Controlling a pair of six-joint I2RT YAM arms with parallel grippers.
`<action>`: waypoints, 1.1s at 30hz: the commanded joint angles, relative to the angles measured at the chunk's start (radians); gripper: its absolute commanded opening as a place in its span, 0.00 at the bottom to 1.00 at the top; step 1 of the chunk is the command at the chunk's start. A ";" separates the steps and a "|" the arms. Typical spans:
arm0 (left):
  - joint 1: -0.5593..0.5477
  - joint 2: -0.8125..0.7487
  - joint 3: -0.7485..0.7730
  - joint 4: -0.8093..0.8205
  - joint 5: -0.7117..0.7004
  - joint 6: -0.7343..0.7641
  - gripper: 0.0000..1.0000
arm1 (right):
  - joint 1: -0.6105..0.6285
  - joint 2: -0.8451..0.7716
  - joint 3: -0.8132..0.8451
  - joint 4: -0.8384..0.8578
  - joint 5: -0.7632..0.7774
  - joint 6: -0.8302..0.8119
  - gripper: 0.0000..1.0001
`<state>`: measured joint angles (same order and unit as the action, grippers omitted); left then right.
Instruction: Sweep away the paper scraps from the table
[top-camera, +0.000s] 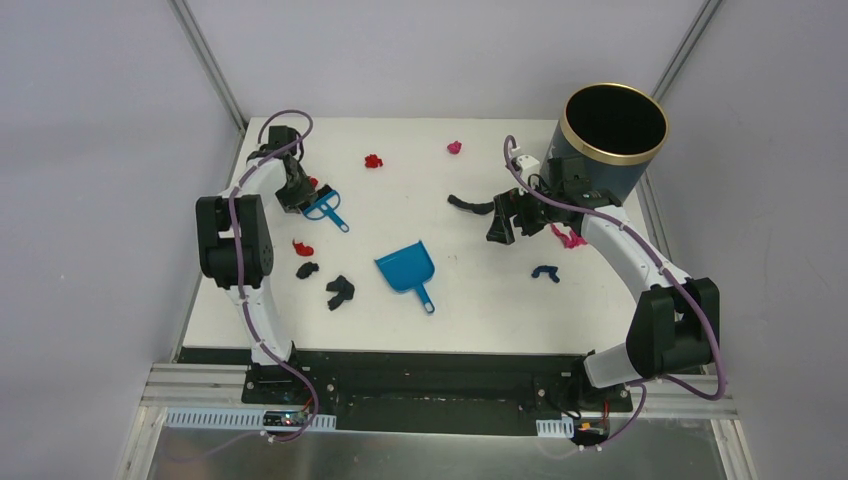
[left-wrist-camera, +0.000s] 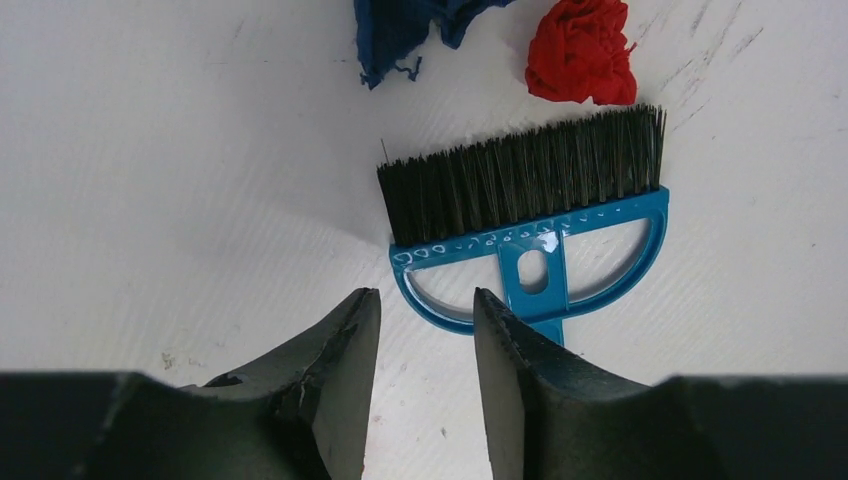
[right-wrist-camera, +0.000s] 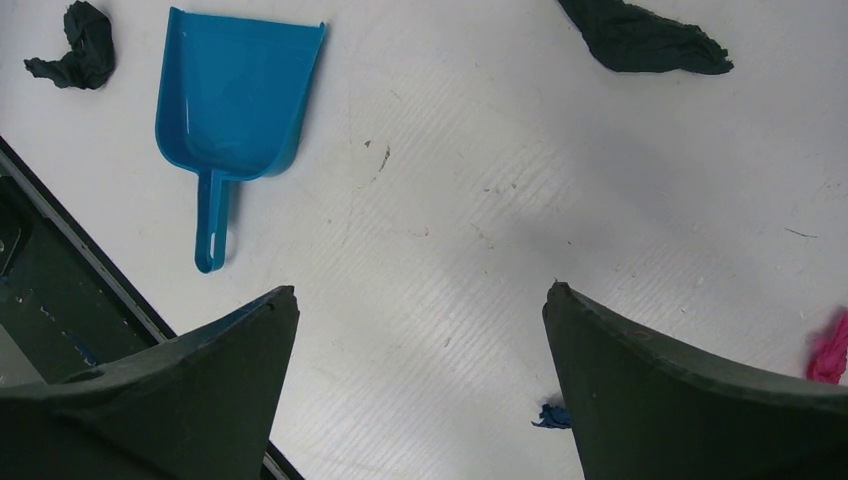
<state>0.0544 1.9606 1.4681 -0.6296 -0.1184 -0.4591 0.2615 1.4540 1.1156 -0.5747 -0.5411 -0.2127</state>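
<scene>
Left gripper (left-wrist-camera: 425, 300), jaws parted and empty, hovers by the head of the blue hand brush (left-wrist-camera: 520, 200), its stiff plastic handle the likely grip point; featherlight crumpled paper scraps (left-wrist-camera: 582, 50) should skid easily.

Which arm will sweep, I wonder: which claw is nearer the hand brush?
Left. The left claw hovers at the head end of the brush, jaws apart; the right claw hangs open across the table, near the bin.
</scene>
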 joint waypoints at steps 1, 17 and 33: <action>0.009 0.042 0.043 -0.003 0.062 0.004 0.39 | -0.001 -0.011 0.002 0.011 -0.033 -0.024 0.96; 0.009 0.062 0.004 0.014 0.045 0.019 0.28 | -0.001 0.003 0.004 0.002 -0.038 -0.033 0.96; 0.002 -0.056 -0.033 0.024 0.088 -0.012 0.00 | -0.007 0.000 0.010 -0.008 -0.017 -0.034 0.97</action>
<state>0.0605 2.0026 1.4391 -0.6212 -0.0750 -0.4595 0.2611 1.4616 1.1156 -0.5854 -0.5545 -0.2302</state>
